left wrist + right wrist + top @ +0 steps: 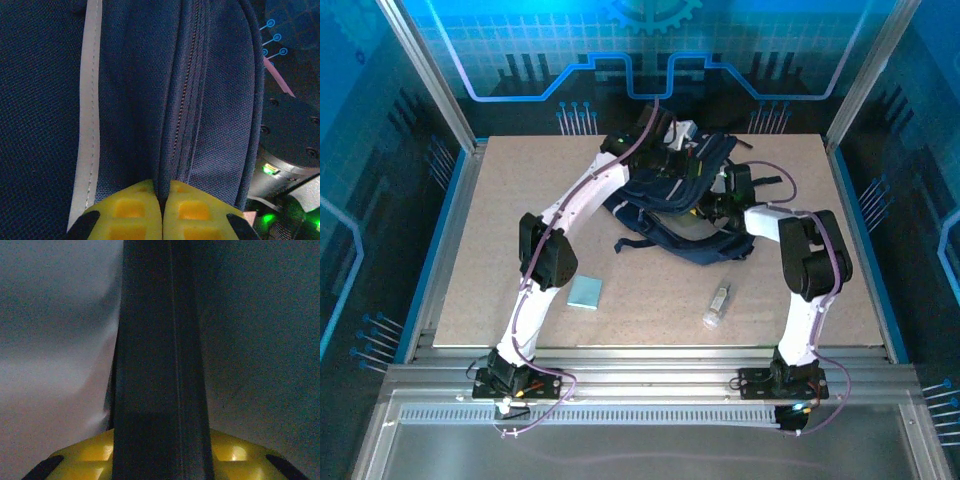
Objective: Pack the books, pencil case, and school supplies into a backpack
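1. One gripper grips the bag, the other a dark item inside it. The left gripper [162, 212] sits at the bottom centre of the left wrist view. Its yellow fingertips are pressed together on a fold of the navy backpack [130, 100], just beside the zip [187, 90].
2. The right gripper [162, 455] is at the bottom of the right wrist view. Its yellow fingers stand narrowly apart, closed on a dark, straight-edged item that runs straight up the frame between them.
3. In the left wrist view the zip and a light grey stripe [90, 100] both run from bottom to top, in line with the fingers. From above, the backpack lies crumpled in the upper centre of the table [520, 200]. Its dark straps [632, 243] trail toward the lower left, and its long axis cannot be told from that heap.
4. The pale teal pad [585, 292] lies flat to the lower left of the bag, well apart from it. The clear-white tube [718, 304] lies to the lower right, its long axis nearly up-and-down in the frame with the top leaning slightly right.
5. The table is a pale beige board edged with aluminium rails [650, 365]. Blue-lit panels [650, 50] with a printed outline pattern stand behind it and at both sides.
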Available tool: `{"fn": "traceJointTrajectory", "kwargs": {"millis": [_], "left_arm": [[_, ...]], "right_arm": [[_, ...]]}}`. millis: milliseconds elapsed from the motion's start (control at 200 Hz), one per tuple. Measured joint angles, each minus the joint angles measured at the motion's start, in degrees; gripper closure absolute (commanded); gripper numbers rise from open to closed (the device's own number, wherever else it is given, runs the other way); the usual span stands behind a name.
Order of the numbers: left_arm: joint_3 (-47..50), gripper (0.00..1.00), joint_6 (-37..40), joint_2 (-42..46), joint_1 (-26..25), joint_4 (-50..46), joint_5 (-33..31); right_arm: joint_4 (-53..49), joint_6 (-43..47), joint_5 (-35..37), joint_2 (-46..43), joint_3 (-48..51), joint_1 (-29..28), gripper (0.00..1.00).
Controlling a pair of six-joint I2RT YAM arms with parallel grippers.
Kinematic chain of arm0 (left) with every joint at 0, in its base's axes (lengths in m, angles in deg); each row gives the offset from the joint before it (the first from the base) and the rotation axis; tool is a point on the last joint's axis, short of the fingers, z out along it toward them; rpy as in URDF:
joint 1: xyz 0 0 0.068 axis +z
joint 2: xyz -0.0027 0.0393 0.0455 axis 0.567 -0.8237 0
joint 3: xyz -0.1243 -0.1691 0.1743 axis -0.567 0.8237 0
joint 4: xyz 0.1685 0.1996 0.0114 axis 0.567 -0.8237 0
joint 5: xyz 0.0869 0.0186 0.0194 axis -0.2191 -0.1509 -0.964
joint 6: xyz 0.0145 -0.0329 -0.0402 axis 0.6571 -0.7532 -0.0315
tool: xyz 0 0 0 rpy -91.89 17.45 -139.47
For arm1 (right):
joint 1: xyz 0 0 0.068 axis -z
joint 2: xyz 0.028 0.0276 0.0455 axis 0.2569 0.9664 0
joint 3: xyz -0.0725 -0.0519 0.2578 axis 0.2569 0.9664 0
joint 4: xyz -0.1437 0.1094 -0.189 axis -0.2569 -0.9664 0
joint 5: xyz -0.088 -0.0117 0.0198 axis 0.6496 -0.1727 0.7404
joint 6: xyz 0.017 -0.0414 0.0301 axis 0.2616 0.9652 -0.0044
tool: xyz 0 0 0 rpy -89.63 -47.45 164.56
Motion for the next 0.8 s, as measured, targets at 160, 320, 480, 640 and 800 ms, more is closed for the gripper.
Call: {"fn": "traceJointTrajectory", "kwargs": {"millis": [160, 320, 480, 640, 800], "left_arm": [[1.2, 1.0, -1.18, 0.11, -0.07, 1.4, 0.0], [2.49, 1.0, -1.75, 0.11, -0.44, 3.08, -0.55], [3.17, 1.0, -3.23, 0.11, -1.33, 4.72, -1.77], [4.11, 0.9, -5.81, 0.11, -1.97, 7.04, -1.77], [5.51, 0.34, -8.59, 0.17, -2.89, 10.29, -1.4]], "right_arm": [[-3.72, 1.29, 1.33, -0.85, -0.11, 0.48, 0.53], [-14.64, 6.16, 4.37, -9.92, 2.73, 3.48, 0.3], [-26.73, 13.31, 7.63, -22.93, 3.15, 8.76, 0.21], [-38.12, 18.64, 12.15, -32.68, 3.23, 12.85, 0.2], [-47.5, 21.35, 17.0, -40.46, 3.26, 12.85, 0.2]]}}
